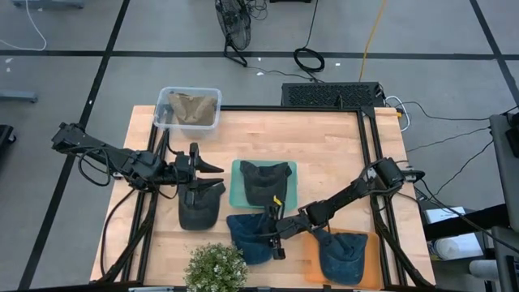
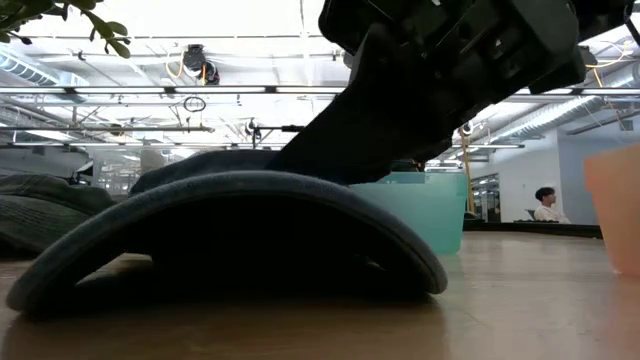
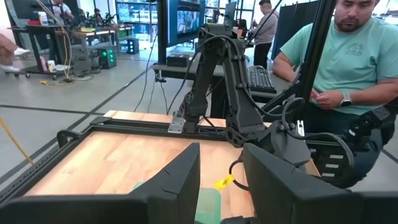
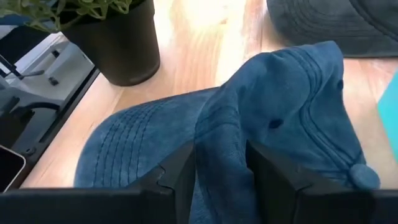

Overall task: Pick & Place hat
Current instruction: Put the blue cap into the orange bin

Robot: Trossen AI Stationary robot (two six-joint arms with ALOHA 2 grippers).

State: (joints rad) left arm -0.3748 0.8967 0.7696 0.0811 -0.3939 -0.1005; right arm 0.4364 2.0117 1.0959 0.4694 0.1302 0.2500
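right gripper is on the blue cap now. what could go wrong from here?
The right gripper pinches only a fold of the blue cap, so the cloth may slip out on lifting. The potted plant stands close beside the cap, so a swing that way could knock it. The left gripper hovers open over the dark cap.

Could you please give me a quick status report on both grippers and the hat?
Right gripper closing on blue hat, pinching a fold of the crown. Left gripper open above dark grey hat. Potted plant close beside the blue hat.

You look straight down on the table (image 1: 324, 146); low view sits at tabletop; wrists peer past fingers.
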